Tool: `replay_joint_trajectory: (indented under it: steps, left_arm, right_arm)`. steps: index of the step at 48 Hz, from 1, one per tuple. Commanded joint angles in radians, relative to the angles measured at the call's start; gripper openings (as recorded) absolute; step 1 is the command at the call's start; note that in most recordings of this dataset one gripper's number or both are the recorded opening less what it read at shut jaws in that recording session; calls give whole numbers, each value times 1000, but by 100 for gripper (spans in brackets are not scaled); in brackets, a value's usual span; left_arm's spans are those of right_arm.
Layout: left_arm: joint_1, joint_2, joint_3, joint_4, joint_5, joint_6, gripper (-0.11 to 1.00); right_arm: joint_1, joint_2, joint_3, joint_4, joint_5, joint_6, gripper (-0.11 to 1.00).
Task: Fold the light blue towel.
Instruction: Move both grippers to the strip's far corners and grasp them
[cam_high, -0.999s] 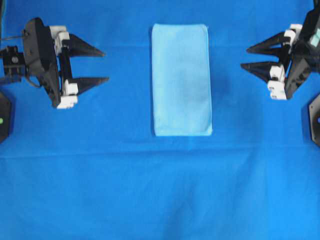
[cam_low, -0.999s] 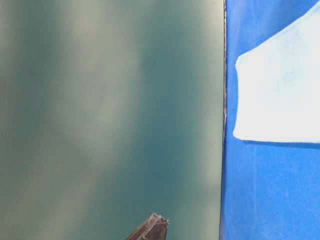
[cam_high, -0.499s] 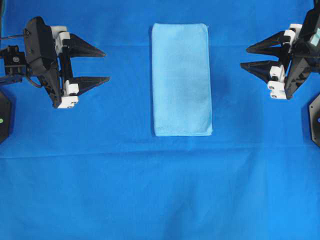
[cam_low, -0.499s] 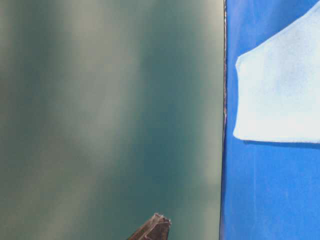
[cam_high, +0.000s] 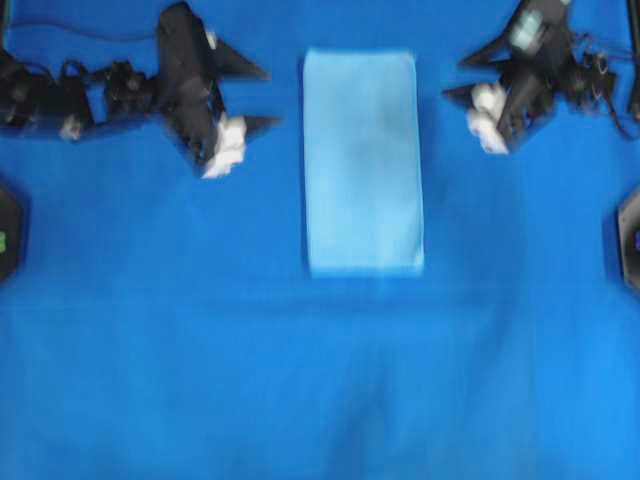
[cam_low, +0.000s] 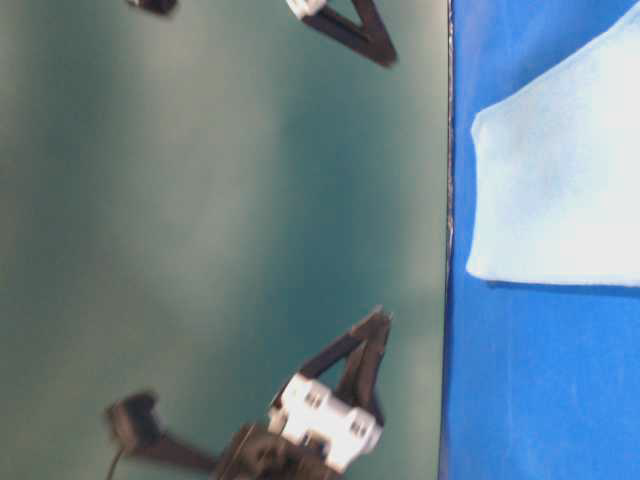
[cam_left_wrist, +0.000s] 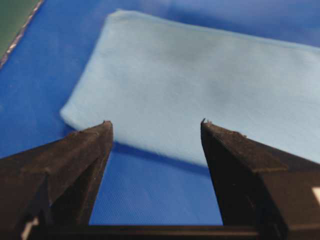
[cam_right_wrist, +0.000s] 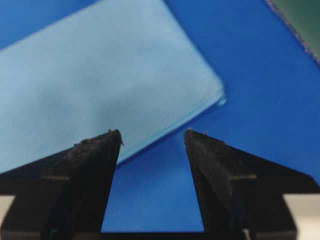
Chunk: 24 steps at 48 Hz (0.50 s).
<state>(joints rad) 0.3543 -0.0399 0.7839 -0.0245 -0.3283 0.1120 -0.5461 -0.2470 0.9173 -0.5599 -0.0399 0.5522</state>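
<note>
Both arms reach inward at the far side. The left tool (cam_high: 262, 98) and the right tool (cam_high: 458, 78) gape wide, jaws apart, holding nothing.

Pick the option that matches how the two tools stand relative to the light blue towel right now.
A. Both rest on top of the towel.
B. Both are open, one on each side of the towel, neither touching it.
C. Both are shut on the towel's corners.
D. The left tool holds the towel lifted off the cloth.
B: the left tool and right tool flank the light blue towel, which lies flat on the royal-blue cloth; both wrist views show spread jaws short of its edge.
</note>
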Motion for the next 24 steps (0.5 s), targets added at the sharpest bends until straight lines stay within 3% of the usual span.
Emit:
replay_joint_trajectory:
  steps: [1, 11, 24]
  left_arm:
    - [34, 55, -66, 0, -9, 5, 68]
    - [97, 175, -150, 0, -14, 14, 69]
    - [156, 324, -235, 0, -15, 14, 69]
  right_arm:
    - [-17, 75, -75, -20, 9, -3, 59]
    - [-48, 230, -184, -66, 32, -3, 58]
    - [-91, 347, -247, -91, 28, -3, 58]
